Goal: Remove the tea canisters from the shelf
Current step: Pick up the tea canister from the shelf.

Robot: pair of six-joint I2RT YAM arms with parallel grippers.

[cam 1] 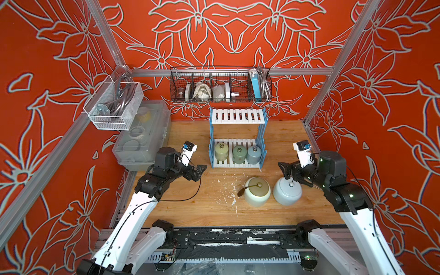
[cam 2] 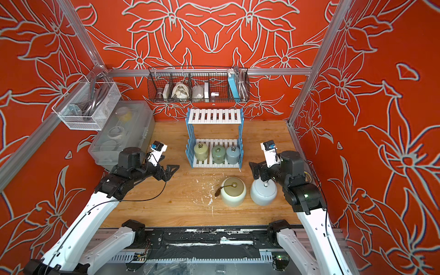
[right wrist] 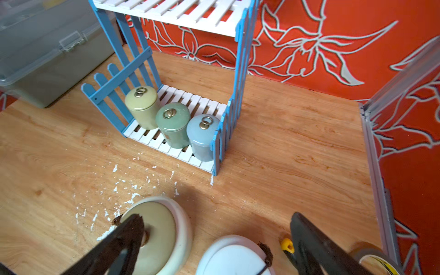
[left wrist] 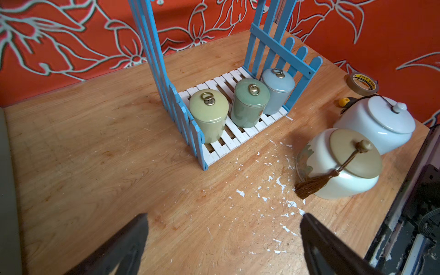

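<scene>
Top views both show the left gripper (cam 1: pixel 199 172) spread wide and empty above the wooden tabletop (cam 1: pixel 190 209). Ahead of it and to its right stands the two-tier shelf of white slats and light-blue picket sides (cam 1: pixel 238 116). Its upper tier is bare. Its lower tier carries three ring-topped cylinders close together: the olive ceramic canister (cam 1: pixel 221 151) nearest this gripper, the green ceramic canister (cam 1: pixel 239 154), then the blue-grey ceramic canister (cam 1: pixel 254 154).

The rounded cream jar with gold lid and dark tassel (cam 1: pixel 257 191) and the rounded white lidded jar (cam 1: pixel 287 191) already sit on the tabletop, just below the right gripper (cam 1: pixel 283 171), also wide open and empty.

So the small canisters seem to be next. That likely means a low reach under the upper tier, closing on one without knocking its neighbour.
</scene>
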